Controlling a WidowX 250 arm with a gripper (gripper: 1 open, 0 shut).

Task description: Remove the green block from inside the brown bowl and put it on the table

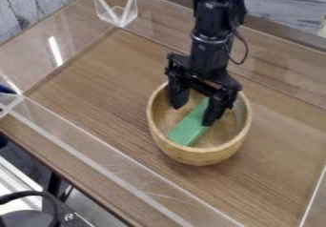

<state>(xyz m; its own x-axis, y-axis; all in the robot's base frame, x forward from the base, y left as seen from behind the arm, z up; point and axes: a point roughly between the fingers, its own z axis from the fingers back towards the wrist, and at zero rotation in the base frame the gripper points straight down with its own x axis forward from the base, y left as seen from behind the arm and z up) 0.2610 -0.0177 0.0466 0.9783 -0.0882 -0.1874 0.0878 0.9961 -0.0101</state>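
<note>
The brown bowl sits right of centre on the table. The green block lies slanted inside it, its upper end hidden behind my gripper. My gripper points almost straight down into the bowl with its black fingers spread apart. It is open, one finger on either side of the block's upper part. I cannot tell whether the fingers touch the block.
Low clear acrylic walls edge the tabletop. A clear acrylic corner piece stands at the back left. The black arm rises from the gripper toward the top of the view.
</note>
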